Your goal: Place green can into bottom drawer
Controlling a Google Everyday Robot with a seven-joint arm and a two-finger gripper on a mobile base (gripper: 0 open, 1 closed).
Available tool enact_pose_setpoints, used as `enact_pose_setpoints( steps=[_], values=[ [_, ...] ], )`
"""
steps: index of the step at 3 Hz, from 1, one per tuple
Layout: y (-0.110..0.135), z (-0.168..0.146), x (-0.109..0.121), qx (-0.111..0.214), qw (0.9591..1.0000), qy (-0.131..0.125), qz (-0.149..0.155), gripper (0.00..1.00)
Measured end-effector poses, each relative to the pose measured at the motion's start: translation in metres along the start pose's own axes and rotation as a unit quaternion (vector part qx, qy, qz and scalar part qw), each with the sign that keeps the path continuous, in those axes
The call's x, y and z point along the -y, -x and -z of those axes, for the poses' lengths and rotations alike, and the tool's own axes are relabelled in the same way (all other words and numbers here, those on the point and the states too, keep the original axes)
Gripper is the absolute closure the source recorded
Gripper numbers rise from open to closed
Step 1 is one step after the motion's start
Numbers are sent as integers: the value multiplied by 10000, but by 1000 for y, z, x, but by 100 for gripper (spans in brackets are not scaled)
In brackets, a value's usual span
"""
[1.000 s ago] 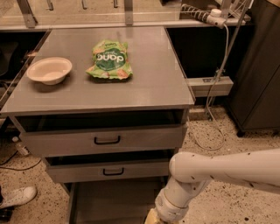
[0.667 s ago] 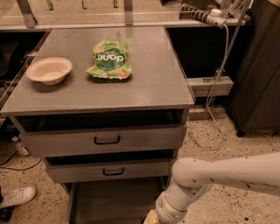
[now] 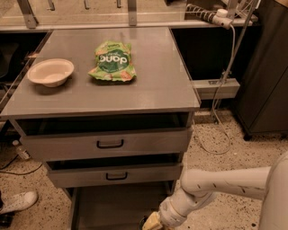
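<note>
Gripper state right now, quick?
Gripper: at the picture's bottom edge, by the bottom drawer; closed; whether holding anything cannot be told.

lab: metal drawer bench [image 3: 148, 94], cables [image 3: 200, 13]; jaws btm

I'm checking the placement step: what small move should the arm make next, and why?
Probably ease the end effector slightly left over the bottom drawer: it sits at the open drawer's front right corner, at the picture's lower edge, and no green can shows on the drawer floor.
</note>
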State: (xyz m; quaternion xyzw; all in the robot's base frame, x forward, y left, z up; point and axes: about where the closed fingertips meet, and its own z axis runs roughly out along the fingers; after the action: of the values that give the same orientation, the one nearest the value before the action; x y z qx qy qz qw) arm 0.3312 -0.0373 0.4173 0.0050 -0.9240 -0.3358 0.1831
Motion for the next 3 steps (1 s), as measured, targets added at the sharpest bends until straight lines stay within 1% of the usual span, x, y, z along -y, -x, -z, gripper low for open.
enact_pose_setpoints(
  steps=[1,2,3],
  values=[
    [-1,-8,2,-68,10000,42,-33,100],
    [3,-18,8,-93,9998,171,-57,100],
    [21,-47,13,-34,9977,676,-53,100]
  ],
)
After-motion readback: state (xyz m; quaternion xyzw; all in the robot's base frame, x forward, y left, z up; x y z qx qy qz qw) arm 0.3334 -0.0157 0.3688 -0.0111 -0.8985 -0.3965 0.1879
